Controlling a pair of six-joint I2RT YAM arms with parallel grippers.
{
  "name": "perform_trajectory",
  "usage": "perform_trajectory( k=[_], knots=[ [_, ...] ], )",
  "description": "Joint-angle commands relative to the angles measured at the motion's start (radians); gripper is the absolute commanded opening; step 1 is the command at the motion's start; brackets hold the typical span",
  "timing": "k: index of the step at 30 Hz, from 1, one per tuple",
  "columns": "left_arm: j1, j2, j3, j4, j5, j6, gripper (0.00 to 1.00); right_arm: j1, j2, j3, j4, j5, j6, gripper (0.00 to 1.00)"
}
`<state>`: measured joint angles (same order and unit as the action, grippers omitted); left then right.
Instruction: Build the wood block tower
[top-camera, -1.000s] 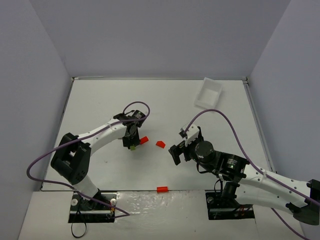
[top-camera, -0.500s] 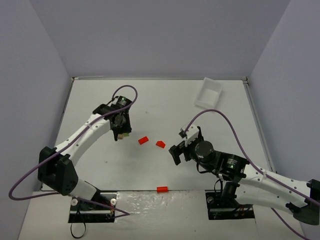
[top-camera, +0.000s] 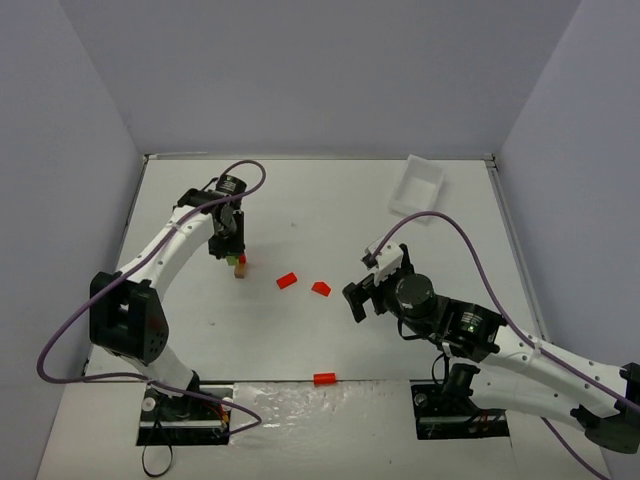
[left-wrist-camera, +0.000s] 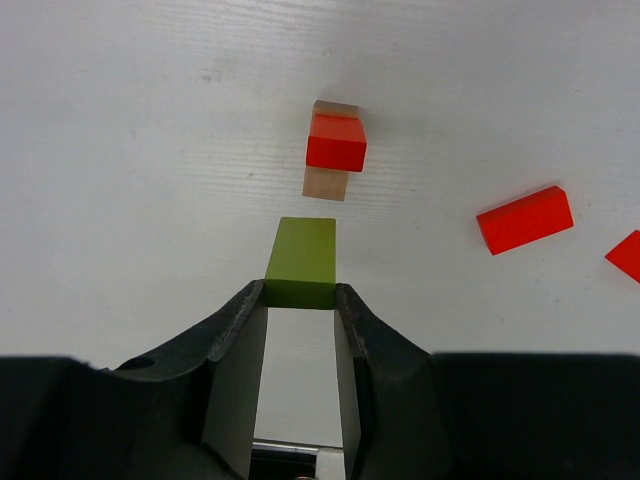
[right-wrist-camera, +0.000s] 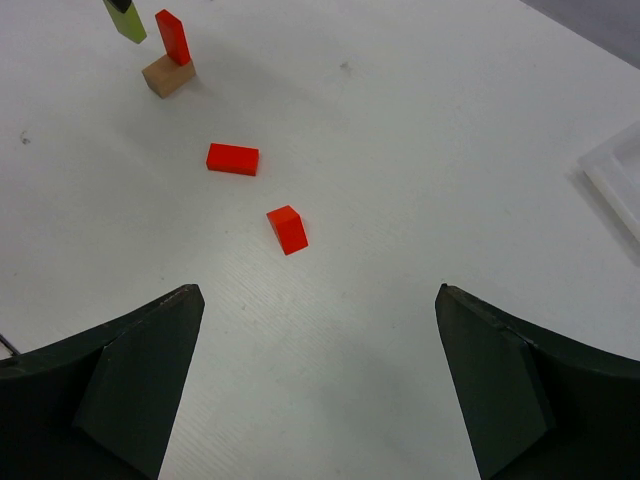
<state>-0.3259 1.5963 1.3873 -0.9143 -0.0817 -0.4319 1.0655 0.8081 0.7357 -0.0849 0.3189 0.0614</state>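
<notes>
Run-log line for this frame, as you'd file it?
tower: red block on tan block | left fingers: shut on lime green block, not yet placed | right fingers: open, empty | loose mid-table: two red blocks

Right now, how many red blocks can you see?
4. The stacked red block stands on the tan block; two loose red blocks lie mid-table; a fourth red block sits at the near edge.
</notes>
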Motion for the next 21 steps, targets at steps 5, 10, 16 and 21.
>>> perform_trajectory(
  k=[5,10,16,21],
  knots=[
    [0.013,0.018,0.033,0.006,0.022,0.093,0.0,-0.018,-0.006,0.03,0.02,0.04,-0.021,1.0],
    [0.015,0.024,0.015,0.038,0.044,0.117,0.0,-0.023,0.003,0.027,0.02,0.038,-0.021,1.0],
    [0.022,0.03,-0.007,0.075,0.065,0.117,0.0,-0.026,0.007,0.027,0.02,0.035,-0.023,1.0],
    [0.03,0.044,-0.021,0.092,0.071,0.119,0.0,-0.027,0.011,0.027,0.019,0.032,-0.023,1.0]
  ],
)
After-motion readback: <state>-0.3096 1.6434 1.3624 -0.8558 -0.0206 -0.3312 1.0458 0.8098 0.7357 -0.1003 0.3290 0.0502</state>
